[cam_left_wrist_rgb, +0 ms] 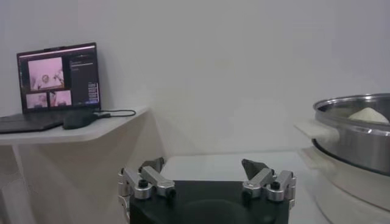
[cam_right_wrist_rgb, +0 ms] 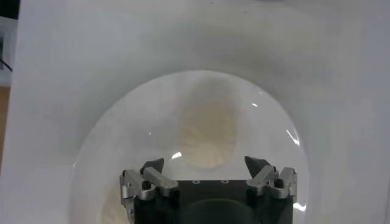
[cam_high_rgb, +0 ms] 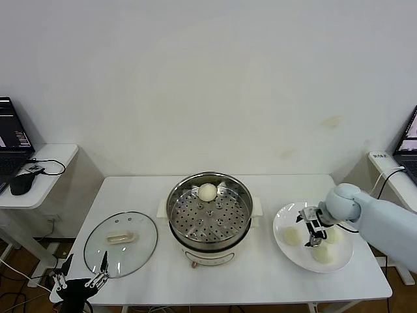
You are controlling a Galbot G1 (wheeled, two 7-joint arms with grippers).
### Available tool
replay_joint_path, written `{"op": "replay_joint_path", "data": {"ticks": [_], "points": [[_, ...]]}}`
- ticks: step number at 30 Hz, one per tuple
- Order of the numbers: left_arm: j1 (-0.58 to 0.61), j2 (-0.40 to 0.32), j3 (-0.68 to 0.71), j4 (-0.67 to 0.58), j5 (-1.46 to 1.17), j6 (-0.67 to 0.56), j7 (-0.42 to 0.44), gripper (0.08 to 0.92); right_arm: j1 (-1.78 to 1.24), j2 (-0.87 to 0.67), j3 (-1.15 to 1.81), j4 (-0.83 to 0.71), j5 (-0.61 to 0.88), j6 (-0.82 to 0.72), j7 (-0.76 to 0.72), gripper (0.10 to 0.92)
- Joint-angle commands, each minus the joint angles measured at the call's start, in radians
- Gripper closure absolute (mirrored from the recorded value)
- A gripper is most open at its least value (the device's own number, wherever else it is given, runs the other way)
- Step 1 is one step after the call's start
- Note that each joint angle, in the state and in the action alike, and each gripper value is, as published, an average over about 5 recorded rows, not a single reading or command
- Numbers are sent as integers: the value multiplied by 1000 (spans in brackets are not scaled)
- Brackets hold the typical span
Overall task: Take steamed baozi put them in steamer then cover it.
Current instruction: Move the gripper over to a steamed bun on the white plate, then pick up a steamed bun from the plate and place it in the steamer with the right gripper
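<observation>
The steamer (cam_high_rgb: 208,215) stands mid-table on its white pot base, with one baozi (cam_high_rgb: 207,192) at the far side of its perforated floor. Three more baozi (cam_high_rgb: 291,236) lie on a flat white plate (cam_high_rgb: 281,220) to the right. My right gripper (cam_high_rgb: 313,233) hangs open and empty just above the plate, among the buns. In the right wrist view its open jaws (cam_right_wrist_rgb: 205,164) frame one baozi (cam_right_wrist_rgb: 207,134) below. The glass cover (cam_high_rgb: 120,243) lies flat on the table's left. My left gripper (cam_high_rgb: 81,277) is open and parked at the front left corner.
Side tables with laptops stand at far left (cam_high_rgb: 13,140) and far right. The left wrist view shows my left gripper (cam_left_wrist_rgb: 204,165), the steamer wall (cam_left_wrist_rgb: 359,137) to one side and a laptop (cam_left_wrist_rgb: 58,79) beyond. Bare tabletop (cam_high_rgb: 130,195) lies behind the cover.
</observation>
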Motion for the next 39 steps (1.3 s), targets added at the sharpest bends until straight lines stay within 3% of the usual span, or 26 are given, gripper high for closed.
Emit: {"op": "replay_joint_path", "data": {"ticks": [1,7,23,31,39], "points": [[0,0,-1,2,0,0,0,177,-22,33,13,-20,-9,1,7,203],[-4,1,-2,6,-2,0,0,177,-27,45,14,-33,-17,-2,6,223],[-8,1,0,11,-2,0,-1,177,-25,41,27,-31,-27,0,-6,401],[-7,4,-1,3,-3,0,-1,177,80,-27,-4,24,23,-3,-34,414],[-9,9,6,-9,-3,1,-1,177,417,-84,-172,107,173,-35,-58,414]]}}
